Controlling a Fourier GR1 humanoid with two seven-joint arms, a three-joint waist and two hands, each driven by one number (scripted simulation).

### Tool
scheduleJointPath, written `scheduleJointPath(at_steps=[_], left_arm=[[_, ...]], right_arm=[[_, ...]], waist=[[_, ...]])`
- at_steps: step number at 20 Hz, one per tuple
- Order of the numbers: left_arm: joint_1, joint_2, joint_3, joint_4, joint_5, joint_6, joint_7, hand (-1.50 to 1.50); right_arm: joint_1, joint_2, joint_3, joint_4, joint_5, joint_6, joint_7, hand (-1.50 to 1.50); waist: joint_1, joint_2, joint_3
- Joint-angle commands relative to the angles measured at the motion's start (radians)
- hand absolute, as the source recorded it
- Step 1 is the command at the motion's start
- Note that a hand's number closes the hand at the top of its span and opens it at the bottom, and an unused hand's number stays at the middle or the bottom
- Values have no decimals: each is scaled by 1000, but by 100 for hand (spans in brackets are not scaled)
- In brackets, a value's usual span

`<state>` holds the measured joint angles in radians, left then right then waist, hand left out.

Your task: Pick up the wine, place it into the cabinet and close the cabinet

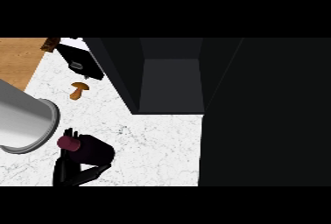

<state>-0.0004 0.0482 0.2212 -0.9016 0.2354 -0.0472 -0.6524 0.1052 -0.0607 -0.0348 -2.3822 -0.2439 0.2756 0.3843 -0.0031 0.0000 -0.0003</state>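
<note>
Black left hand [72, 168] — fingers curled round the wine [87, 148].

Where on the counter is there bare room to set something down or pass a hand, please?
Bare marble counter lies between the wine bottle in the left hand and the open cabinet. A smaller patch surrounds the mushroom. It is crowded at the left, around the grey round-rimmed object.
</note>
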Motion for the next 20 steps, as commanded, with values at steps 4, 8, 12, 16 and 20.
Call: scheduleJointPath(at_steps=[4,8,12,16,20], left_arm=[[-96,8,37,205,37,-76,-138,-150],[-59,-25,0,161,37,-74,-127,-150],[-130,19,27,305,47,-146,-182,150],[-86,6,-4,247,36,-149,-169,150],[-156,26,24,331,48,-145,-169,150]], right_arm=[[-78,-34,-51,-30,-59,-40,102,-150],[-44,-20,-61,73,-29,17,-17,-150],[57,4,-35,8,-21,46,-49,-150],[15,23,12,-66,4,-16,31,-150],[0,-6,-26,57,-9,44,-37,-150]], waist=[[0,0,0],[2,0,0],[-4,0,0],[-1,-1,0],[-3,1,0]])
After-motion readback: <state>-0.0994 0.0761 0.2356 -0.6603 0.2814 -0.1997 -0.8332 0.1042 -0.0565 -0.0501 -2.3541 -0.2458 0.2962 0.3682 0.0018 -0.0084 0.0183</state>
